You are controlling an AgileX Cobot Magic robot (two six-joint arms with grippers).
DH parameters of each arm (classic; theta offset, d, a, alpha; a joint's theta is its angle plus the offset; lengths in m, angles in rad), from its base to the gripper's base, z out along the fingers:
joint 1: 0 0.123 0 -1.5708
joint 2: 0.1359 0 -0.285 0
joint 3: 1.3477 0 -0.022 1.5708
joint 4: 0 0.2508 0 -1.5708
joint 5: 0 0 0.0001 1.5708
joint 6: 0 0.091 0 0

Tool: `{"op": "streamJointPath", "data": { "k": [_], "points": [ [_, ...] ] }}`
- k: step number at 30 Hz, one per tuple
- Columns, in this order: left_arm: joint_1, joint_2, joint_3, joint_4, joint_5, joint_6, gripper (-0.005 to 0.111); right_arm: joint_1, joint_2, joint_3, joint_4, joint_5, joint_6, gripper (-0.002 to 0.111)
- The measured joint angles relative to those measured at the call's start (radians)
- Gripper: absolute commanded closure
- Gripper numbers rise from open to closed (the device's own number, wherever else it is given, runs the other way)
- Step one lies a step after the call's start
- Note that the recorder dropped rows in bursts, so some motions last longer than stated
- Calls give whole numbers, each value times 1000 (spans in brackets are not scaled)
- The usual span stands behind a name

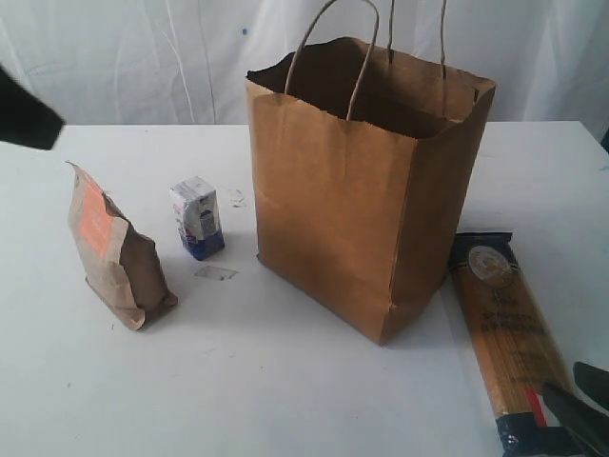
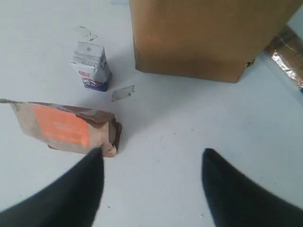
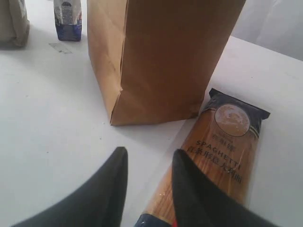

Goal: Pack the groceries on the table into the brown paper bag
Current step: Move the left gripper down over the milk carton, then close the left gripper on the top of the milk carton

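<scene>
The left pincer [image 2: 152, 156] hangs with its jaws spread wide and nothing between them, over bare worktop [image 1: 285, 381] just beside the brown orange-labelled pouch [image 2: 61, 127]. That pouch stands on its base, and the small white-blue carton [image 2: 92, 66] stands upright a little beyond it, nearer the brown paper bag [image 1: 352, 209]. The right pincer [image 3: 147, 153] has its jaws partly apart and grips nothing. It hovers above the near end of the long spaghetti packet [image 3: 227, 151], which lies flat with its far end just beside the bag's base. The bag stands upright and open-topped near the middle of the worktop, handles up. Its inside cannot be seen, so whether anything has gone in cannot be told. Three groceries plainly remain outside: pouch, carton and spaghetti. No other groceries show on the worktop, so the job still has these three to pack, with each arm placed as if to take the item nearest it.
</scene>
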Motion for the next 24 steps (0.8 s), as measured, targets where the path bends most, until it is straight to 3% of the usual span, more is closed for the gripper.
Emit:
{"op": "streamJointPath", "data": {
  "k": [12, 18, 24],
  "points": [
    [0, 542, -429, 106, 42, 76, 31, 0, 0, 0, 0, 0, 0, 77],
    [0, 772, -478, 112, 30, 177, 31, 0, 0, 0, 0, 0, 0, 77],
    [0, 838, -478, 130, -45, 253, 31, 0, 0, 0, 0, 0, 2, 77]
  ]
}}
